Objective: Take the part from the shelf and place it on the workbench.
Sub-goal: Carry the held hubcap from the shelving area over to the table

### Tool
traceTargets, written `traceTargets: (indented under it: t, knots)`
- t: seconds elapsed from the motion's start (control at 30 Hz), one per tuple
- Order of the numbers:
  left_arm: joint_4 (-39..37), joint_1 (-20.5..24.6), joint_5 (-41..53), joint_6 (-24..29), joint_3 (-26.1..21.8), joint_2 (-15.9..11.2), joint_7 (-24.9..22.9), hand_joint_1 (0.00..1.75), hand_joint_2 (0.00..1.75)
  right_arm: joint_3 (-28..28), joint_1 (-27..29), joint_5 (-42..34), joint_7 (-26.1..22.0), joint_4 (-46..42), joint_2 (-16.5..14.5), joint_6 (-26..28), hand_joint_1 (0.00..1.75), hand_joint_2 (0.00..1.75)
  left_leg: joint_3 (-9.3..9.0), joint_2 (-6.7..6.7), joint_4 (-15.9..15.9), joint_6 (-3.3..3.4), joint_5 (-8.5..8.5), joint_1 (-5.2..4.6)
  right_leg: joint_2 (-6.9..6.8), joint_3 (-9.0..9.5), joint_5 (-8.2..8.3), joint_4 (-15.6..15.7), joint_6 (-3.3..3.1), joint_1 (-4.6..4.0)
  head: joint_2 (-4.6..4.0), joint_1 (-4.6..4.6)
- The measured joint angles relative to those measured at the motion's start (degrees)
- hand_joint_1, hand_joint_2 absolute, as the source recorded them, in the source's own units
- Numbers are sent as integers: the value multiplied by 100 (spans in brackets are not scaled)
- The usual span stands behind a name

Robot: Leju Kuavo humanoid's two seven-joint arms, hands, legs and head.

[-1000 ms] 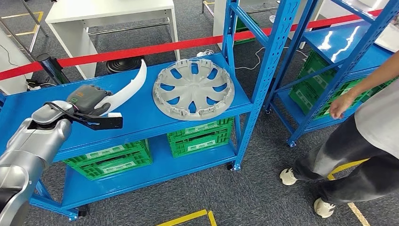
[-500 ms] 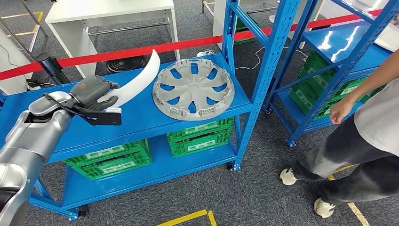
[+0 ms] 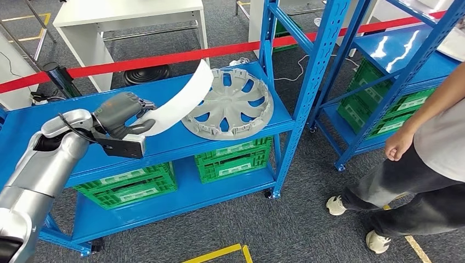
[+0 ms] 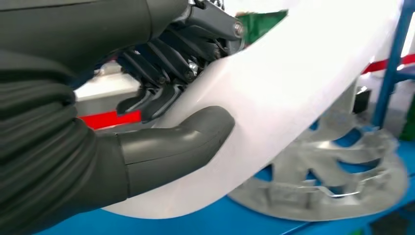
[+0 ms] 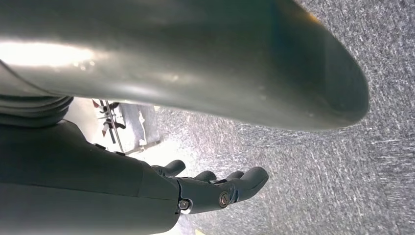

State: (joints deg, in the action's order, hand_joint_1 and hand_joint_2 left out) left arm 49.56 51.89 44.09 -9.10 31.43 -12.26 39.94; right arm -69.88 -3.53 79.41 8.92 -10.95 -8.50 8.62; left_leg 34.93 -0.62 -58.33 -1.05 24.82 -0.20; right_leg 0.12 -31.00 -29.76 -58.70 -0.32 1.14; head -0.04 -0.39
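White curved part (image 3: 181,99), a long tapering panel, held at its lower end by the left hand (image 3: 122,116) above the top board of the blue shelf (image 3: 164,137). In the left wrist view the thick grey thumb (image 4: 171,142) presses one face of the part (image 4: 303,83) and the darker fingers (image 4: 156,90) close on the other, so the hand grips the part firmly. The upper end of the part rises at a slant and overlaps, in the head view, the rim of the grey wheel cover (image 3: 233,104), which lies flat on the same shelf board; whether the two touch cannot be told. Green crates (image 3: 230,159) stand on the lower board. The right hand (image 5: 215,188) hangs over grey carpet with its fingers stretched out and apart, holding nothing. Behind the shelf runs a red barrier tape (image 3: 164,57), and beyond it stands a white desk (image 3: 126,13). A second blue rack (image 3: 395,71) with green crates stands to the right, and a person (image 3: 433,148) in dark trousers stands just beside it.
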Motion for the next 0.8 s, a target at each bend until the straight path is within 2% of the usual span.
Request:
traceTargets:
  t: [0.27,0.47,0.67,0.8]
  knots:
    - [1329,-242,-602,-189,597,-107,2,175,175,-68,-6,-102,0,0,-2,55,0,0,0,-1,0,4,3,-1,-1,0,-1,1,2,0,0,0]
    - [2124,-364,-730,-244,1010,-34,-21,175,175,-151,-34,-157,1,0,-7,98,0,0,0,-4,-1,7,4,-2,-2,-1,-4,2,6,5,0,0]
    - [2698,-261,-676,-402,1140,239,-372,175,175,-178,-105,-137,-1,0,-7,98,0,0,0,-3,-3,9,6,-5,-2,1,-1,2,11,7,0,2]
    - [3083,-274,-681,-303,1023,190,-412,175,175,-178,-111,-101,0,0,-7,78,0,0,0,-1,-1,9,6,-16,-1,2,0,2,12,5,0,2]
